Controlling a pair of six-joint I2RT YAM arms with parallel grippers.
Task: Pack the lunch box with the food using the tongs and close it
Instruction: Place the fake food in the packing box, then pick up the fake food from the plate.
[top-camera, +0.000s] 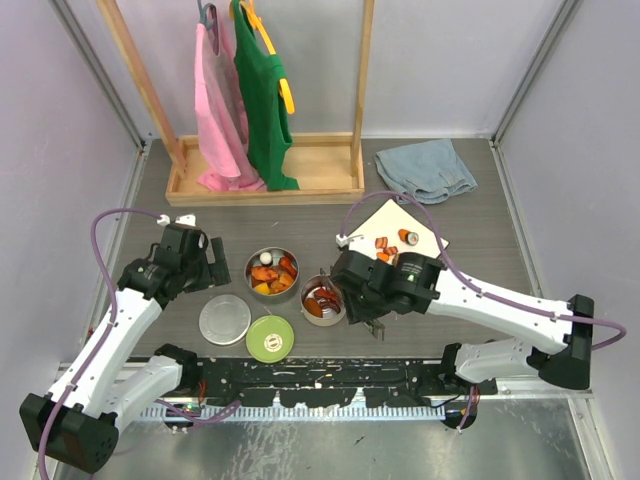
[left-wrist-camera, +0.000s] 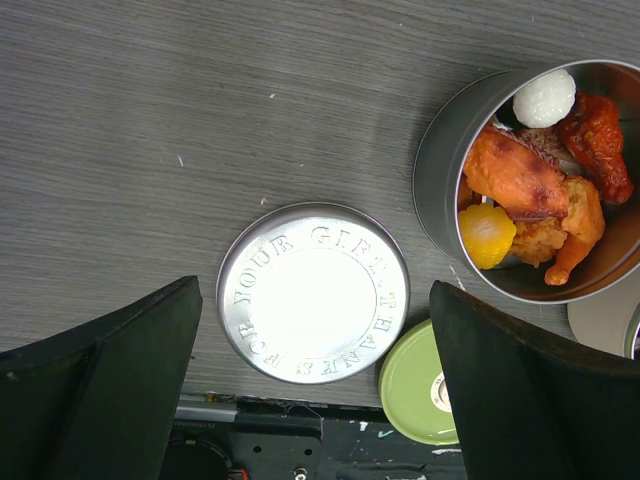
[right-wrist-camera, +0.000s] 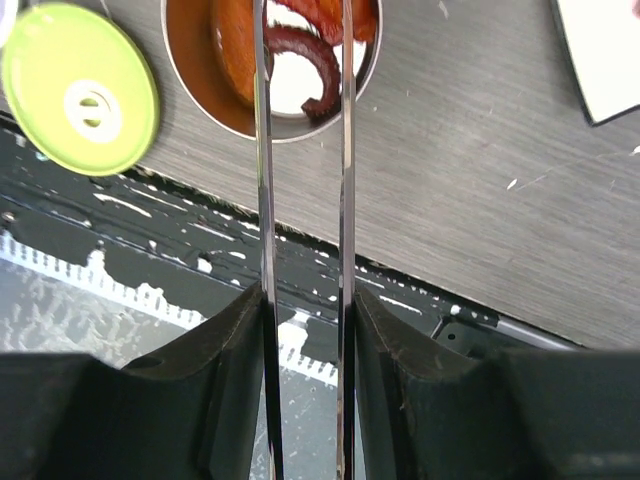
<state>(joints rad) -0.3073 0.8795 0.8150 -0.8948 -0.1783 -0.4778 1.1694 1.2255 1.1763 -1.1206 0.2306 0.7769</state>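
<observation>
The lunch box is two open round steel tins. The left tin holds orange, red and white food. The right tin holds red-brown food. A flat steel lid and a lime-green lid lie in front of them. My right gripper is shut on the tongs, whose two arms reach over the right tin with their tips out of view. My left gripper hangs open over the steel lid. More food lies on the white plate.
A wooden rack with a pink and a green garment stands at the back. A blue cloth lies at the back right. The black mounting rail runs along the table's near edge, just beyond the lids.
</observation>
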